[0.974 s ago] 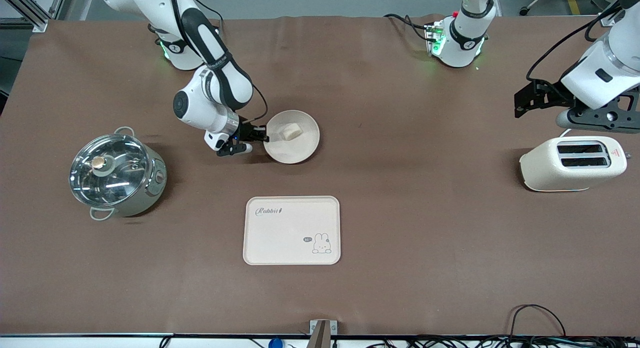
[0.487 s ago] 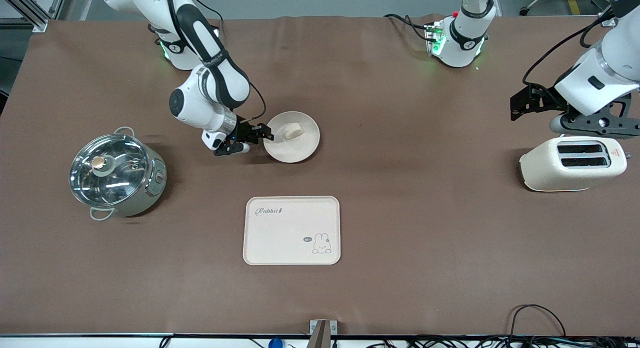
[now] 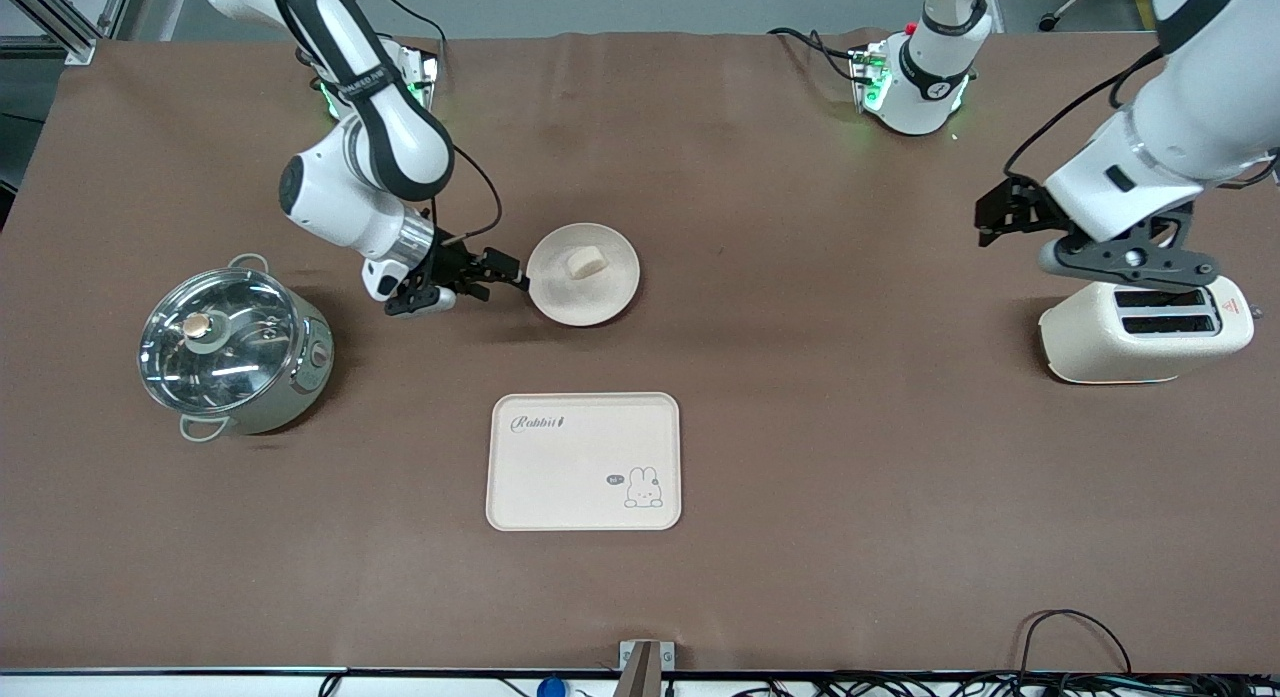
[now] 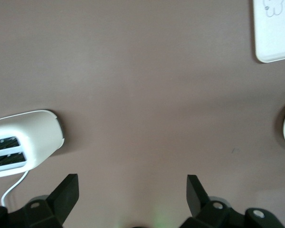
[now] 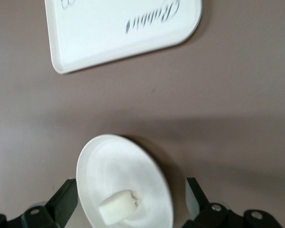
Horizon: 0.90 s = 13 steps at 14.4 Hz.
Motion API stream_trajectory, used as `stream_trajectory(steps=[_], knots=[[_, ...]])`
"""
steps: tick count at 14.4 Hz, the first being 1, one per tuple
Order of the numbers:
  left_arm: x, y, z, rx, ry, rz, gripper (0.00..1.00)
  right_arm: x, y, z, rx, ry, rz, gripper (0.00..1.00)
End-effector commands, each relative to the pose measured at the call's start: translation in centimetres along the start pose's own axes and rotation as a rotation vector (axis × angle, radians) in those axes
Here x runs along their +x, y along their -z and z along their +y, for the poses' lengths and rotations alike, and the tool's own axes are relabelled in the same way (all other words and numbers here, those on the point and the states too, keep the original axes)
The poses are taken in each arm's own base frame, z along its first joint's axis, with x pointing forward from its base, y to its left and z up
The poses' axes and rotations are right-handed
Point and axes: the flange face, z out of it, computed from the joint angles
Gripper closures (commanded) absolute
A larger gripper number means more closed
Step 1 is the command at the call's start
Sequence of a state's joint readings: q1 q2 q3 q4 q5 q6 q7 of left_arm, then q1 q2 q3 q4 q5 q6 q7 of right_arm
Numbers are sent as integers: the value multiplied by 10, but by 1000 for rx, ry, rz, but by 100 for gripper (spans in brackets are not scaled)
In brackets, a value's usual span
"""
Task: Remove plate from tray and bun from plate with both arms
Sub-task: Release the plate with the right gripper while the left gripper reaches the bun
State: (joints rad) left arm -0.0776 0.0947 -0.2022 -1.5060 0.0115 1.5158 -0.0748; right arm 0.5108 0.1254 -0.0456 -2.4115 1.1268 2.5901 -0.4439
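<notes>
I see the plate (image 3: 583, 274) on the worktop, off the tray (image 3: 583, 461), bun (image 3: 583, 262) on it. Right gripper (image 3: 497, 269) beside its rim, open, empty. Left gripper (image 3: 1000, 217) high up, off to the side of the toaster (image 3: 1145, 326), open, empty. Bun looks soft, light; pinch its long sides gently.

The bun (image 3: 581, 263) is lying on the plate (image 3: 600, 302), which is sitting on the table (image 3: 800, 457), farther from the front camera than the tray (image 3: 560, 477). The pot (image 3: 232, 350) is standing toward the right arm's end, the toaster (image 3: 1146, 329) toward the left arm's, far below the left gripper (image 3: 1003, 220) and off to its side.
</notes>
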Motion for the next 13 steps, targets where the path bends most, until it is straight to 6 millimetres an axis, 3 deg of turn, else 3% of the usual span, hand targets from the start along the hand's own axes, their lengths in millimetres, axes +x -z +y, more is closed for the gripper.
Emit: stream_trajectory(steps=[1,4,5,7,9,13], knots=[[15,-21,69,-12,-6,6,0,24,29,11,6,15,7,0],[26,-58,157,-30,13,30,0,81,85,11,67,73,-43,0],[29,-77,191,-43,26,38,0,103,110,15,43,79,-71,0],[30,-116,256,-79,84,46,0,136,161,5,-57,93,-119,0],[23,-160,322,-112,201,62,0,153,211,-18,-142,85,-174,0],[-7,-235,415,-148,362,52,0,170,305,-44,-413,173,-147,0]])
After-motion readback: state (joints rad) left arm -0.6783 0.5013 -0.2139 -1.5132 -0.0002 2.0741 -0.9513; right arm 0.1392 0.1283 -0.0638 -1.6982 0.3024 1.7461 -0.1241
